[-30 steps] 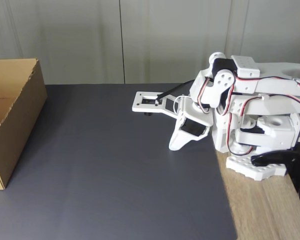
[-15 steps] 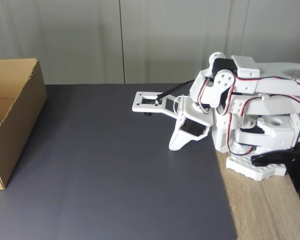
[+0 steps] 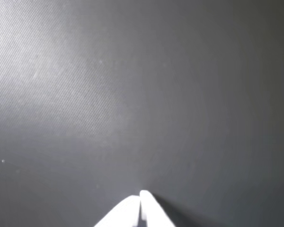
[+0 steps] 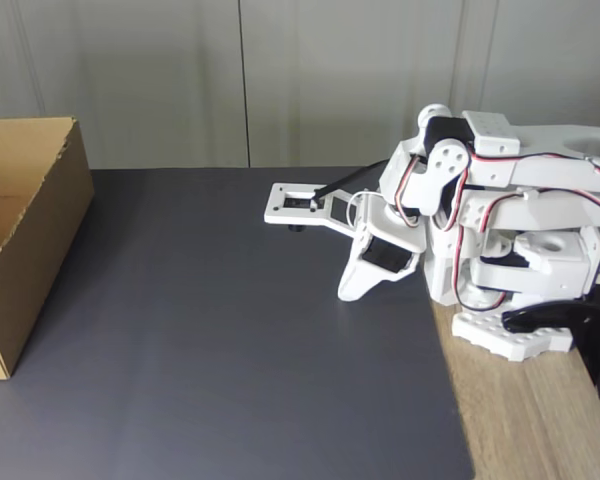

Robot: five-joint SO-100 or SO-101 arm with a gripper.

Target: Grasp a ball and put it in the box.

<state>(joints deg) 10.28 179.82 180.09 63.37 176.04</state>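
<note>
The brown cardboard box [image 4: 42, 215] stands open-topped at the left edge of the fixed view, on the dark mat. The ball is out of view. My white arm is folded low at the right, and its gripper [image 4: 349, 294] points nearly level, with the tips resting on or just above the mat, far from the box. In the wrist view the two white fingertips [image 3: 132, 208] meet in a point at the bottom edge, so the gripper [image 3: 141, 194] is shut with nothing in it, over bare mat.
A dark grey mat [image 4: 210, 340] covers most of the table. Bare wood [image 4: 530, 420] shows at the right, where the arm's base [image 4: 525, 265] is clamped. A white bracket [image 4: 298, 206] juts left from the arm. A pale wall stands behind.
</note>
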